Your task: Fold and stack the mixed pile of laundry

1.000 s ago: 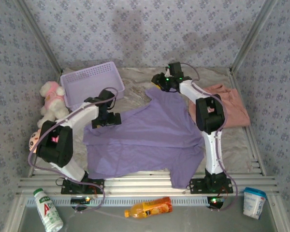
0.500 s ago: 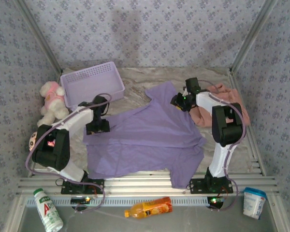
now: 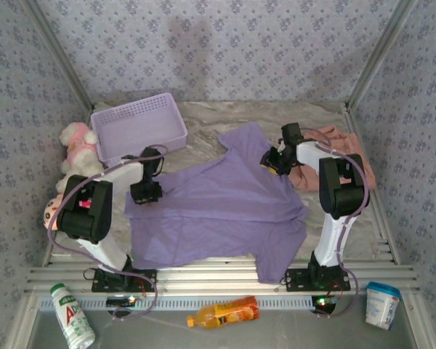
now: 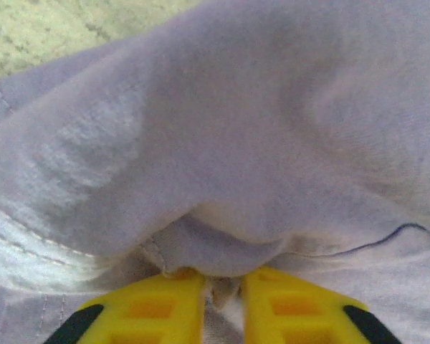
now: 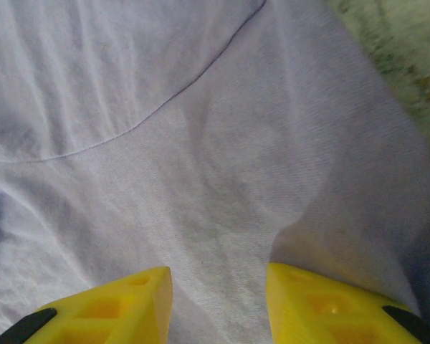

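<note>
We take the lavender T-shirt (image 3: 218, 207) as our landmark: it lies spread across the middle of the table (image 3: 203, 120), collar end toward the right side and one sleeve hanging over the near rail. Well to the left of the shirt sits a white and pink plush toy (image 3: 76, 149), and beyond the shirt's far left corner stands the lavender mesh basket (image 3: 138, 125), apart from the cloth. At the shirt's left edge the left gripper (image 3: 147, 190) is down on the fabric; in its wrist view the yellow fingers (image 4: 165, 301) stand almost together with a bunched fold of the purple cloth pinched in the narrow gap (a hem with its stitching runs just to the left of the fold). At the shirt's far right shoulder, by the sleeve, the right gripper (image 3: 275, 161) sits low over the cloth; in its wrist view the two yellow fingers (image 5: 322, 301) stand clearly apart with smooth purple fabric and a curved seam lying across the gap, gripping no fold, and we cannot tell whether the tips touch the shirt. Just right of the shirt, partly behind the right arm, lies the salmon-pink garment (image 3: 352, 167), crumpled against the table's right side and touching or nearly touching the shirt's right edge. In front of the shirt, past the near rail, lie a white bottle (image 3: 71, 314), an orange bottle (image 3: 224, 313) and a white tub (image 3: 382, 304).
</note>
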Controlling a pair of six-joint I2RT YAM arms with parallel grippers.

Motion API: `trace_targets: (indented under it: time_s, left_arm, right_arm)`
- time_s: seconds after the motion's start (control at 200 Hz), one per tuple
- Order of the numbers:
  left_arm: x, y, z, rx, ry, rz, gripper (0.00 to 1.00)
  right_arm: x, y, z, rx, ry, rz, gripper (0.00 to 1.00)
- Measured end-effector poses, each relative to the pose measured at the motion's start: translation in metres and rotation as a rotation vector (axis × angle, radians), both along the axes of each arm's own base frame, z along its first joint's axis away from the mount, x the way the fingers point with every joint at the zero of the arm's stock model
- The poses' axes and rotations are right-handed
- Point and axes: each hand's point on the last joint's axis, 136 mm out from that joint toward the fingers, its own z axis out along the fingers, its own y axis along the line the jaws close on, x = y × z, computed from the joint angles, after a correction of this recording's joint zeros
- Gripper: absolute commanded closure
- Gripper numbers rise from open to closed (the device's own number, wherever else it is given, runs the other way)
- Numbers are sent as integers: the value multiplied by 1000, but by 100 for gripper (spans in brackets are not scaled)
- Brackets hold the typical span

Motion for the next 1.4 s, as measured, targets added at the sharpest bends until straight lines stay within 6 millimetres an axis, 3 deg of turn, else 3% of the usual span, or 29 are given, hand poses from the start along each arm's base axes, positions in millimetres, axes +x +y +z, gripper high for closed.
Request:
trace_targets:
  time_s: [0.195,0.255,0.465,0.485,0.515,0.6,0.67,0.735,0.815,0.924,1.054,1.109,1.219,1.354,1.399]
  left_arm:
    - [14,2,18,8,-31,2,89]
    - [23,2,27,10,-56,-1,100]
    - [42,16,50,48,-102,-9,100]
    - [45,21,53,55,-109,2,92]
    - [50,29,58,60,-121,23,73]
    - [65,62,71,62,-170,143,47]
    - [71,92,80,64,-200,250,18]
    - [73,104,85,65,-214,302,15]
    - [75,89,86,56,-219,269,20]
    - [75,32,88,-18,-250,153,34]
    - [63,-38,82,-163,-274,38,87]
    - [61,-51,73,-205,-267,31,99]
    - [67,-61,43,-245,-229,73,100]
    - [74,-59,0,-225,-161,135,100]
    - [83,-59,3,-228,-173,150,100]
  right_arm:
    - [0,-10,-1,-11,7,-16,59]
    - [1,-11,-2,-15,7,-19,59]
    - [1,-11,-2,-18,6,-20,59]
    - [1,-11,-2,-18,6,-20,59]
    - [1,-11,-2,-18,6,-20,59]
    - [1,-11,-2,-18,6,-20,59]
    - [1,-11,-2,-17,6,-20,59]
    - [1,-11,-2,-17,6,-19,59]
    - [1,-11,-2,-19,5,-18,59]
    - [0,-12,-3,-31,2,-8,59]
    - [-3,-8,-2,-55,6,25,59]
    - [-4,-4,0,-71,5,44,59]
    - [-4,8,1,-108,3,74,59]
    - [3,13,-5,-135,25,74,59]
    - [10,11,-8,-134,35,59,59]
